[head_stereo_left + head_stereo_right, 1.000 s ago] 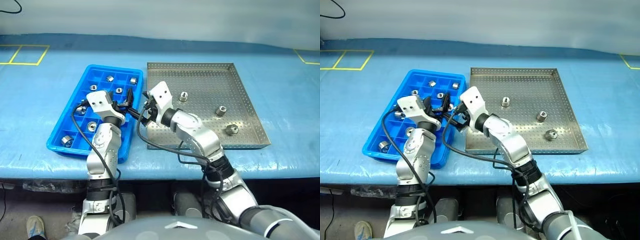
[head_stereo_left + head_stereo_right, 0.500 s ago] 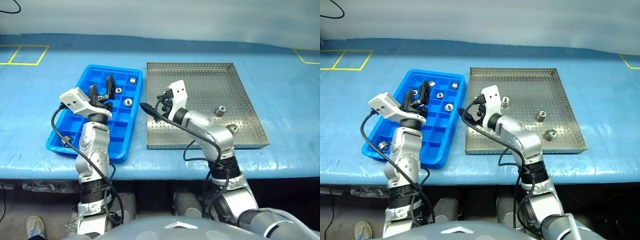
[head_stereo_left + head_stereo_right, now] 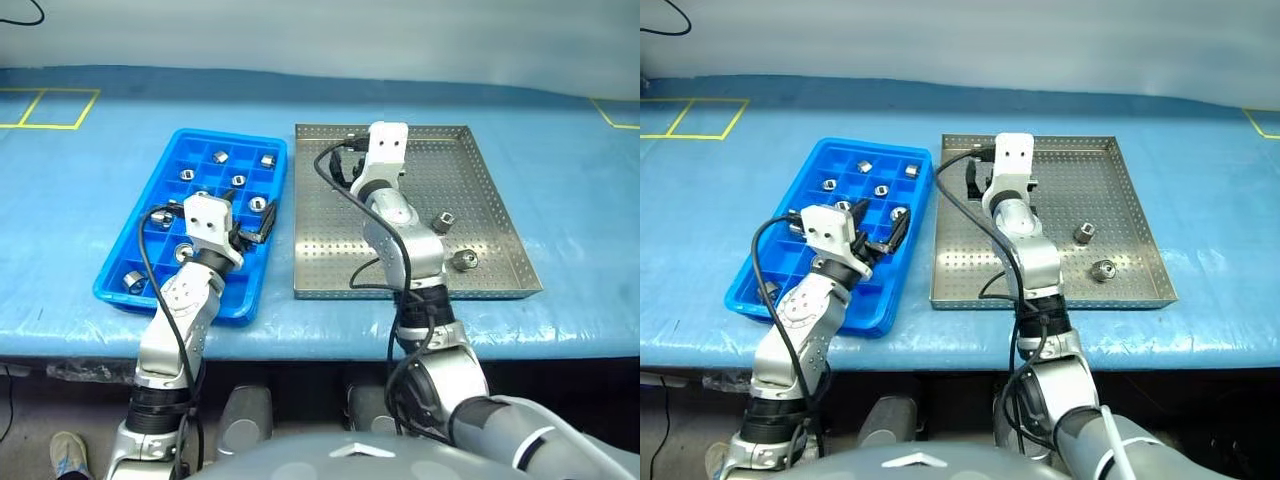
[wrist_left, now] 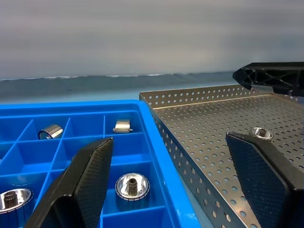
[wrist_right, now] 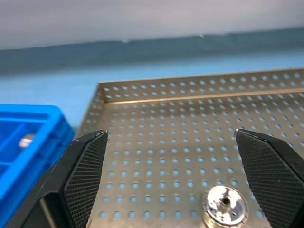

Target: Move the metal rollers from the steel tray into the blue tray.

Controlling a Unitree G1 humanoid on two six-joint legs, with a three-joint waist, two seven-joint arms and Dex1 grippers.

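Observation:
The steel tray (image 3: pixel 490 200) lies on the right and the blue tray (image 3: pixel 130 235) on the left, side by side. Two metal rollers (image 3: pixel 443 220) (image 3: pixel 463 260) stand in the steel tray's right half. A third roller (image 5: pixel 224 203) stands just below and ahead of my right gripper (image 5: pixel 171 135), which hovers open and empty over the steel tray's far left part. Several rollers, such as one by the right rim (image 3: pixel 258 204), sit in the blue tray's compartments. My left gripper (image 3: pixel 255 228) is open and empty over the blue tray's right rim, pointing forward.
Both trays rest on a blue tablecloth (image 3: pixel 580 200) that runs to the table's front edge. Yellow tape marks (image 3: pixel 50 110) lie at the far left and far right corners. Black cables loop beside both wrists.
My right gripper swung right, from the gap between the trays to over the steel tray's far left. My left gripper went out over the blue tray, then drew back to its right rim and rolled.

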